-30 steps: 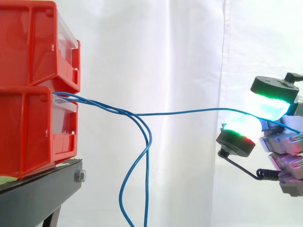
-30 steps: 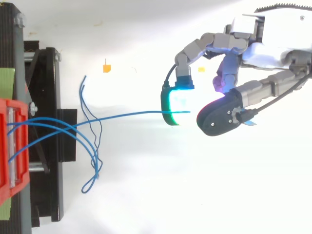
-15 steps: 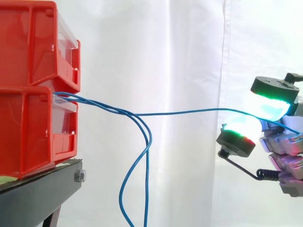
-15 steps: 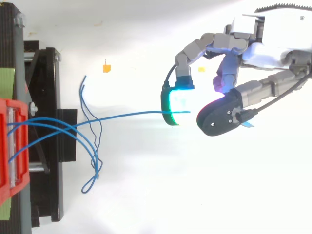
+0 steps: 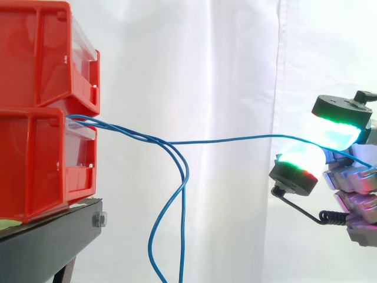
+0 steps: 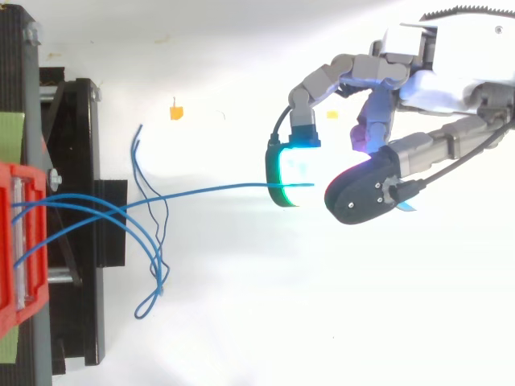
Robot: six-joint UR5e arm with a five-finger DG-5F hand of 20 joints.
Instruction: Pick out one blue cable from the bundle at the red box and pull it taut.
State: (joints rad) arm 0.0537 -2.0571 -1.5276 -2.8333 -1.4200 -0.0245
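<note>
1. A white curtain (image 5: 194,71) is hanging behind everything in the side view, falling in soft folds, with one straight vertical fold running down its right part.
2. A black stand (image 5: 47,244) is occupying the lower left corner of the side view (in the top view (image 6: 80,129) it is running along the left edge).
3. A silver bolt (image 5: 99,220) is sticking out of the stand's right end.
4. A green strip (image 6: 11,137) is lying on top of the stand at the far left.
5. A small orange scrap (image 6: 175,112) is lying on the white floor (image 6: 241,322), well apart from the stand.
</note>
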